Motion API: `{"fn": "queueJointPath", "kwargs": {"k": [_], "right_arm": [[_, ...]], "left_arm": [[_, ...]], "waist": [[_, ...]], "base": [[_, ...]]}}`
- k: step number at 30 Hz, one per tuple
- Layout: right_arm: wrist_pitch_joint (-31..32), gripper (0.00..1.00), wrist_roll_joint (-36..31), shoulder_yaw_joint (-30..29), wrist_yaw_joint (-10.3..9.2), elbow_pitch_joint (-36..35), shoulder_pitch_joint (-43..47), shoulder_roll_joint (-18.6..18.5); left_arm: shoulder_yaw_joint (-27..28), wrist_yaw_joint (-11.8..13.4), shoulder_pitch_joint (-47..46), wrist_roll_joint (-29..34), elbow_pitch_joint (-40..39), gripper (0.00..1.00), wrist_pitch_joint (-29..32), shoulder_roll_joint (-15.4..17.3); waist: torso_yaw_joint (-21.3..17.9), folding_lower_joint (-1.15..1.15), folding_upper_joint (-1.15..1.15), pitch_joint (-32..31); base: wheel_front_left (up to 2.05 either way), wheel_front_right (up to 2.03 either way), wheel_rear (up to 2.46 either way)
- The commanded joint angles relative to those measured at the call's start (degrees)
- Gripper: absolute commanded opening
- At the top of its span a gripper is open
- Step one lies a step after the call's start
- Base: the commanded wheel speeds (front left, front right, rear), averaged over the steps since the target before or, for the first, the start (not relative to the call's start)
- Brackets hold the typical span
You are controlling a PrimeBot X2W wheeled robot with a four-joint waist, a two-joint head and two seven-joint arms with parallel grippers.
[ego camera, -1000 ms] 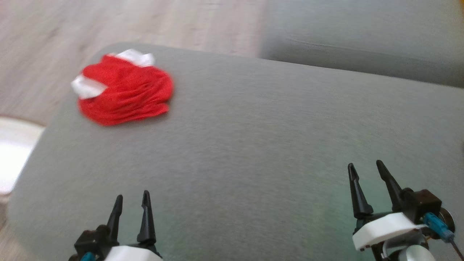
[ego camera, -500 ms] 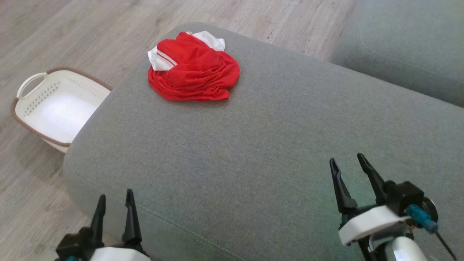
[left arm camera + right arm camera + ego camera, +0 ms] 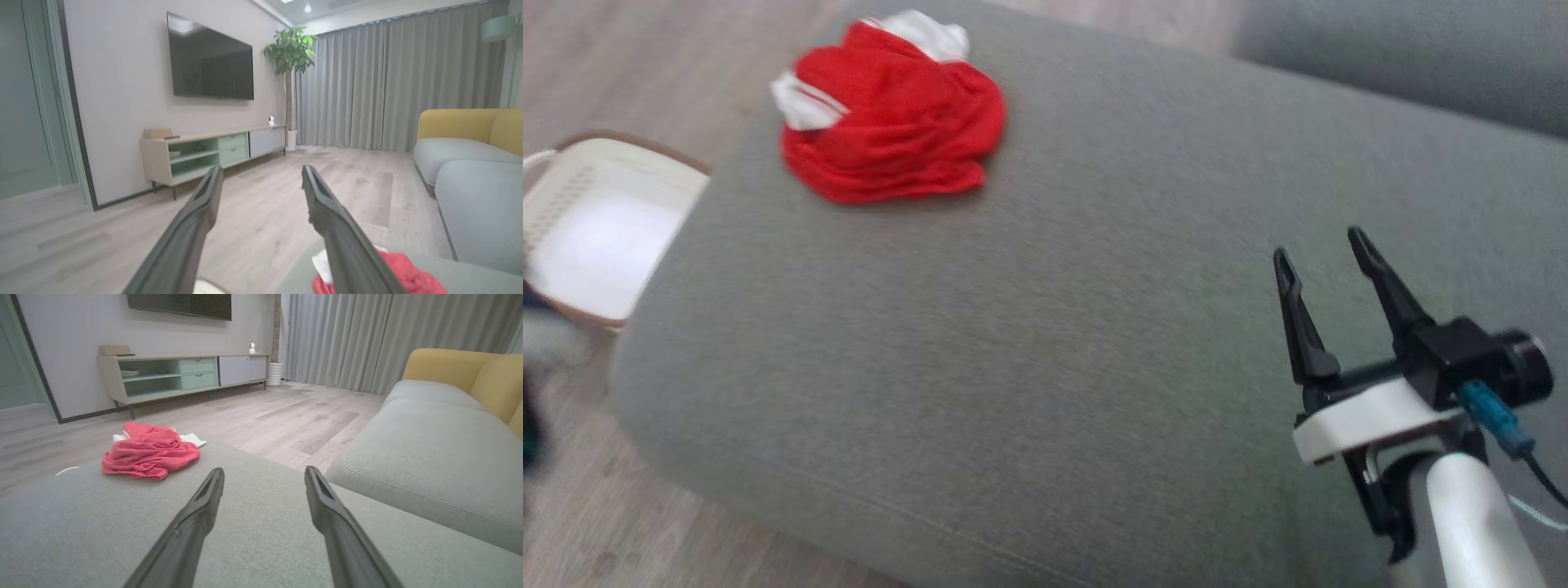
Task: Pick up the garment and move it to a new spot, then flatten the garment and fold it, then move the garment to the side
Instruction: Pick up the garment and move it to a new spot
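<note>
garment: red with white trim [image 3: 890,114]; crumpled in one heap on the far left corner of the grey sofa cushion [image 3: 1045,343]; the white basket [image 3: 645,155] stands on the floor just beside that corner

handling (judged): light, soft and limp; no stiffness of its own; should sag and drape once lifted; the knit looks grippy rather than slick; nothing fragile

where to take hold (judged): pinch a raised fold on top of the heap for the first lift; the white band at its left edge looks like a hem, a better hold for spreading it flat afterwards

right claw [image 3: 1319,247]: jaws wide, empty; above the bare cushion, well apart from the garment

left claw [image 3: 262,169]: jaws wide, empty; fingers point out over the wooden floor; the garment lies low behind its right finger

against half a second ago: the head camera has swung, so the whole picture has shifted; the heap keeps the same shape on the same corner; the right claw stands higher in the head view, jaws as wide as before
</note>
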Motion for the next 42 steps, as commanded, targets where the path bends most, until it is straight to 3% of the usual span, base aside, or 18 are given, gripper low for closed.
{"fn": "queueJointPath", "kwargs": {"k": [1, 5, 8, 12, 17, 19, 25, 30, 31, 32, 33, 34, 42], "right_arm": [[1.2, 1.0, -1.5, 1.9, -0.04, -3.6, -2.9, -0.2], [4.0, 1.0, -4.1, 2.4, -0.04, -7.0, -5.0, -0.2], [5.8, 1.0, -6.0, 2.6, -0.04, -9.5, -6.1, -0.2], [7.9, 1.0, -7.4, 2.1, -0.04, -13.0, -6.3, -0.2], [9.9, 1.0, -8.0, 1.7, -0.04, -17.4, -5.7, -0.2], [10.7, 1.0, -9.9, 1.7, -0.04, -19.3, -5.4, -0.4], [11.3, 1.0, -11.6, 1.6, -0.04, -22.2, -5.2, -0.4], [10.9, 1.0, -12.8, 1.0, -0.04, -22.9, -5.4, -0.5], [10.8, 1.0, -12.9, 0.8, -0.04, -22.9, -5.5, -0.5], [10.7, 1.0, -12.9, 0.7, -0.04, -22.9, -5.6, -0.5], [10.6, 1.0, -13.0, 0.6, -0.04, -22.9, -5.6, -0.5], [10.5, 1.0, -13.0, 0.6, -0.04, -22.8, -5.7, -0.5], [8.3, 1.0, -11.1, 1.1, -0.04, -19.1, -6.3, -0.3]], "left_arm": [[5.1, 0.3, -7.2, -0.5, -0.5, 1.0, 1.9, 5.9], [7.9, -2.3, -17.9, -3.4, 5.4, 1.0, 3.8, 9.7], [6.2, -5.6, -25.2, -4.0, 12.2, 1.0, 5.5, 11.5], [4.0, -8.7, -34.3, -7.9, 20.6, 1.0, 8.8, 8.1], [0.2, -11.6, -39.9, -8.4, 28.7, 1.0, 12.2, 5.9], [-1.4, -12.1, -41.9, -8.3, 33.0, 1.0, 13.9, 4.7], [-2.6, -10.4, -45.6, -8.8, 45.4, 1.0, 17.2, 2.4], [-2.6, -11.3, -47.5, -9.7, 51.1, 1.0, 17.6, 1.4], [-2.7, -11.8, -47.9, -9.9, 52.0, 0.82, 17.9, 1.2], [-2.7, -12.5, -48.1, -10.4, 52.7, 0.39, 18.2, 0.8], [-2.6, -13.2, -48.3, -10.8, 53.3, 0.11, 18.3, 0.5], [-2.7, -13.6, -48.5, -10.9, 53.8, 0.0, 18.2, 0.4], [-4.4, -15.6, -50.6, -9.2, 55.1, 0.0, 15.2, 1.4]], "waist": [[-6.1, -0.01, 0.0, 6.1], [-10.4, -0.01, 0.0, 11.5], [-12.7, -0.01, 0.0, 15.5], [-14.0, -0.01, 0.0, 20.4], [-14.5, -0.01, 0.0, 25.4], [-14.6, -0.01, 0.0, 27.5], [-15.0, -0.01, 0.0, 31.3], [-15.0, -0.01, 0.0, 32.2], [-15.0, -0.01, 0.0, 32.2], [-14.9, -0.01, 0.0, 32.1], [-14.9, -0.01, 0.0, 32.0], [-14.8, -0.01, 0.0, 31.8], [-15.2, -0.01, 0.0, 27.2]], "base": [[0.0, 0.0, 0.0], [0.0, 0.0, 0.0], [0.0, 0.0, 0.0], [0.0, 0.0, 0.0], [0.0, 0.0, 0.0], [0.0, 0.0, 0.0], [0.0, 0.0, 0.0], [0.0, 0.0, 0.0], [0.0, 0.0, 0.0], [0.0, 0.0, 0.0], [0.0, 0.0, 0.0], [0.0, 0.0, 0.0], [0.0, 0.0, 0.0]]}}
